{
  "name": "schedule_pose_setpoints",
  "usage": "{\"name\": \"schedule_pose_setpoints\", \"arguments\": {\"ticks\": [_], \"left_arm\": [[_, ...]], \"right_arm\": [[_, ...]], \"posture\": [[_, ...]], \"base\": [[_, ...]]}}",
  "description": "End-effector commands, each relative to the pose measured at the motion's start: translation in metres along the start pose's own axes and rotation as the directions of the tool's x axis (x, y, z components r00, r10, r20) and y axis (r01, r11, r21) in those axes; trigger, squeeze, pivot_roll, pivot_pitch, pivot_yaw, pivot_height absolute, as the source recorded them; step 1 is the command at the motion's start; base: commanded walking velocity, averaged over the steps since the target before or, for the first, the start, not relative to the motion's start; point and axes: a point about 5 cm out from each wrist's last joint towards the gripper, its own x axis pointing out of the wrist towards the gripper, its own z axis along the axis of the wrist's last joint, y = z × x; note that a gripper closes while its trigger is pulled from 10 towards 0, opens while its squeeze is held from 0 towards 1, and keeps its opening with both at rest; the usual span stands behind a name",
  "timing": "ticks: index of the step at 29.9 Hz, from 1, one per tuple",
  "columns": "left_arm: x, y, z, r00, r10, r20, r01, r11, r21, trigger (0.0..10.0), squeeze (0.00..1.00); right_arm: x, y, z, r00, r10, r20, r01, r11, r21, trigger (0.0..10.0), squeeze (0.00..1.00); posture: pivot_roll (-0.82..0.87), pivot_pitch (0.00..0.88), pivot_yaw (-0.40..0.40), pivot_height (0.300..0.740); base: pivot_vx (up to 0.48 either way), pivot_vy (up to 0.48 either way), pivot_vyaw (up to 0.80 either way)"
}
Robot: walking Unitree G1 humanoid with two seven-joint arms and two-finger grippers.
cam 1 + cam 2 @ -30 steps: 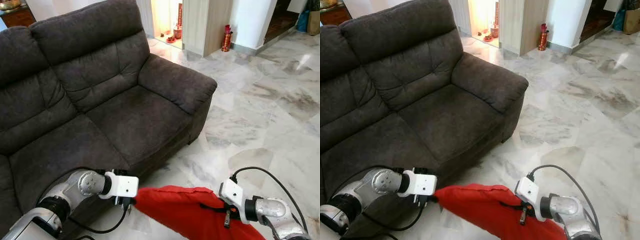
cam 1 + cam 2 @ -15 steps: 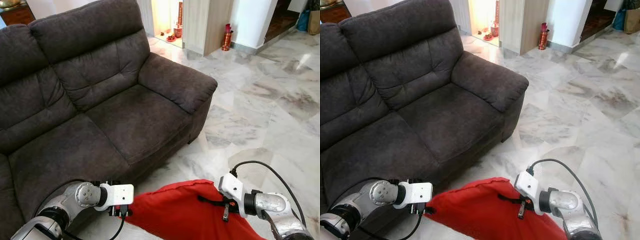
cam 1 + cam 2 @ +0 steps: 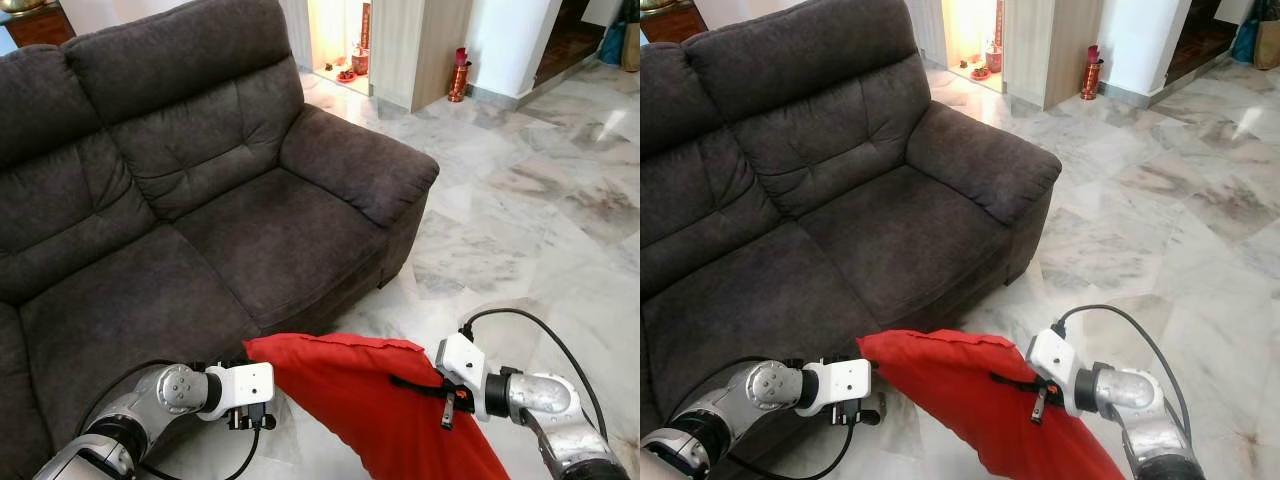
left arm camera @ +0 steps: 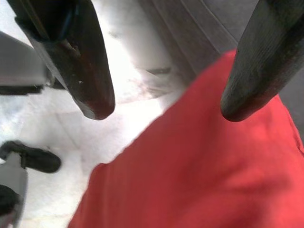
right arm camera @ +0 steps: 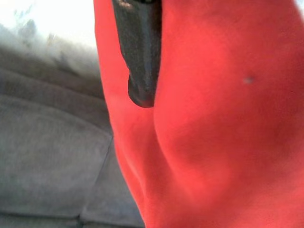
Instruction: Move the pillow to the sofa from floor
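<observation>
A dark grey sofa (image 3: 200, 200) fills the left and centre of the head views, its two seat cushions bare and its right armrest (image 3: 360, 165) running out toward a pale marble floor (image 3: 540, 230).

Low at the left, the left gripper (image 3: 255, 418) hangs in front of the sofa's front edge, just beside the near corner of the red pillow (image 3: 375, 410). In the left wrist view its two black fingers (image 4: 90, 66) stand wide apart, with the red pillow (image 4: 199, 161) lying beyond and below their tips; neither finger can be seen to touch the cloth, and a strip of the sofa's front and some white floor show between them.

The pillow is held up off the floor, in the air before the sofa's right seat cushion, and slants from its upper left corner near the seat's front edge down toward the lower right. It does not rest on the sofa.

To the right, the right gripper (image 3: 440, 395) is pinched on the pillow's upper right edge, one black finger laid across the red cloth. The right wrist view shows that finger (image 5: 137, 52) pressed flat against the pillow (image 5: 228, 118), with the grey sofa (image 5: 47, 156) behind.

Farther right, at the far wall, a red vase (image 3: 458, 75) stands on the floor beside a wooden partition (image 3: 420, 50).
</observation>
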Motion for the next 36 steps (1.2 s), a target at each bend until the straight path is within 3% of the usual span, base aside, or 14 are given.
{"name": "schedule_pose_setpoints", "arguments": {"ticks": [1, 11, 13, 26, 29, 36], "left_arm": [[-0.006, 0.007, -0.004, 0.999, 0.051, -0.007, -0.051, 0.998, -0.026, 10.0, 0.0], [-0.01, 0.008, -0.01, 0.997, 0.077, -0.027, -0.078, 0.996, -0.032, 10.0, 0.0], [-0.01, 0.004, -0.014, 0.998, 0.044, -0.049, -0.048, 0.995, -0.084, 10.0, 0.0], [-0.01, -0.012, -0.024, 0.997, -0.022, -0.073, 0.011, 0.99, -0.143, 10.0, 0.0], [-0.01, -0.014, -0.028, 0.996, 0.014, -0.083, -0.03, 0.982, -0.188, 10.0, 0.0], [-0.012, -0.005, -0.026, 0.99, 0.114, -0.086, -0.126, 0.98, -0.154, 10.0, 0.0]], "right_arm": [[0.001, -0.008, 0.024, 0.996, -0.004, 0.093, 0.011, 0.998, -0.069, 0.0, 0.0], [-0.004, -0.007, 0.022, 0.997, -0.001, 0.079, 0.006, 0.998, -0.069, 0.0, 0.0], [-0.003, -0.007, 0.023, 0.997, -0.002, 0.08, 0.008, 0.997, -0.072, 0.0, 0.0], [-0.004, -0.003, 0.041, 0.993, 0.056, 0.107, -0.042, 0.99, -0.134, 0.0, 0.0], [-0.008, 0.0, 0.047, 0.989, 0.103, 0.106, -0.087, 0.986, -0.14, 0.0, 0.0], [-0.015, 0.008, 0.041, 0.987, 0.147, 0.061, -0.139, 0.982, -0.129, 0.0, 0.0]], "posture": [[0.0, 0.095, 0.071, 0.74], [0.0, 0.085, 0.073, 0.74], [-0.01, 0.084, 0.073, 0.74], [-0.02, 0.101, 0.072, 0.74], [-0.02, 0.104, 0.07, 0.74], [-0.03, 0.109, 0.066, 0.74]], "base": [[0.0, 0.0, 0.0], [0.0, 0.0, 0.0], [0.0, 0.0, 0.0], [0.0, 0.0, 0.0], [0.0, 0.0, 0.0], [0.0, 0.0, 0.0]]}}
